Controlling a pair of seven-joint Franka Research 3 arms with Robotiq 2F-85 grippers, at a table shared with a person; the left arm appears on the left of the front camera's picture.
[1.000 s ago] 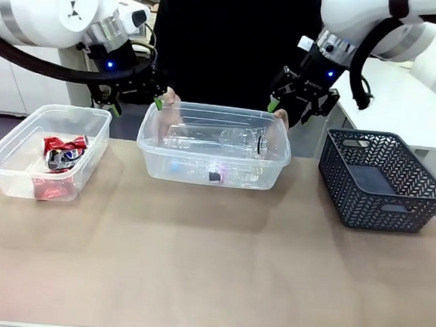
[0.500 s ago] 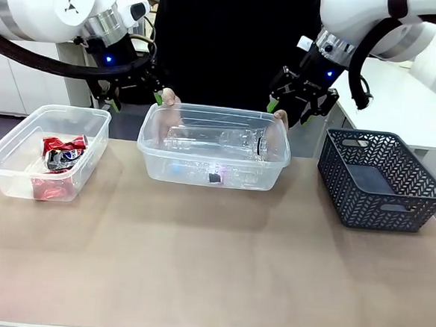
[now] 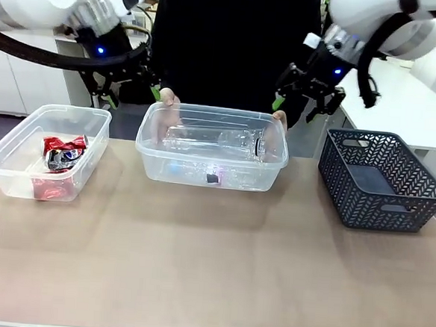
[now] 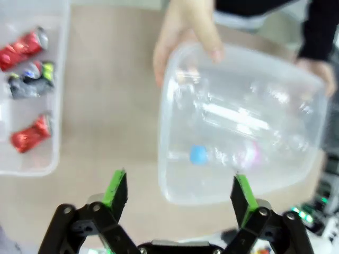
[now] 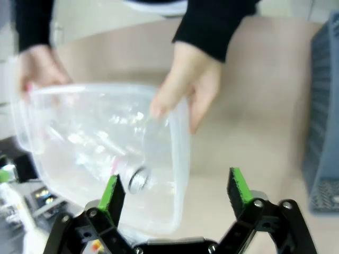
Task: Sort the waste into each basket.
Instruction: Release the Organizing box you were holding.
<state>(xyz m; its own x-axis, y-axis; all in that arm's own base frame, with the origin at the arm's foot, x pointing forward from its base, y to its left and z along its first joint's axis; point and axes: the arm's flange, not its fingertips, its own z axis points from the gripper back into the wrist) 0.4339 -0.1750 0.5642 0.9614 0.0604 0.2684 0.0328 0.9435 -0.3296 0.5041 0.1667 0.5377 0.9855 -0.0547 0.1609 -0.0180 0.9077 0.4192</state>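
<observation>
Both grippers spread wide, nothing held: left gripper point(image 4: 179, 193) & right gripper point(image 5: 175, 190) hover above middle tub point(image 3: 211, 179), w/ clear bottles point(image 3: 212, 141) inside; person's hands point(image 5: 185, 92) grip its far rim. Red cans point(image 3: 57, 163) sit in left tub point(image 3: 0, 171).

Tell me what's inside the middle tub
The middle tub holds clear bottles, one with a pink label and blue cap. Their exact number is hard to tell through the plastic.
</observation>
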